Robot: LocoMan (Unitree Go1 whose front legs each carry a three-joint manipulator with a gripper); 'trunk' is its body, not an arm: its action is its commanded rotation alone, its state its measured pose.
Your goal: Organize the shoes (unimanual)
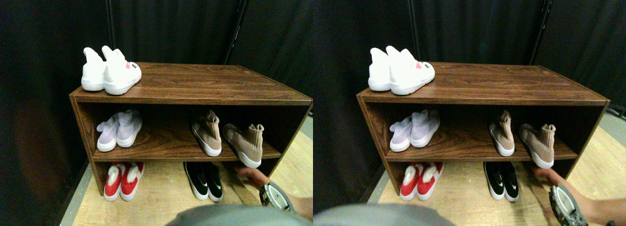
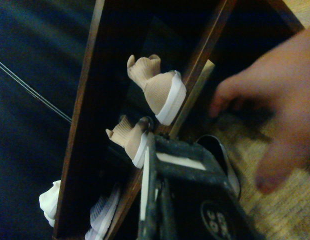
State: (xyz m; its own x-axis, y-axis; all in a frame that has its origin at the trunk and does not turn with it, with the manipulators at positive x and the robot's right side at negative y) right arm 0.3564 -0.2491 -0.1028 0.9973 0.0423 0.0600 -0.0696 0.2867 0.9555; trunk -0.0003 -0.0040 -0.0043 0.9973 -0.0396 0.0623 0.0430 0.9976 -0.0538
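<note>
On the middle shelf (image 1: 166, 148), the right tan shoe (image 1: 246, 144) sits crooked, toe poking off the near edge, just above the robot's hand (image 1: 274, 195); I cannot tell how open it is.

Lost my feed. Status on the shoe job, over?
Claw low by the shelf, holding nothing. One tan shoe overhangs the middle board's edge. Person's hand in the way beneath it.
</note>
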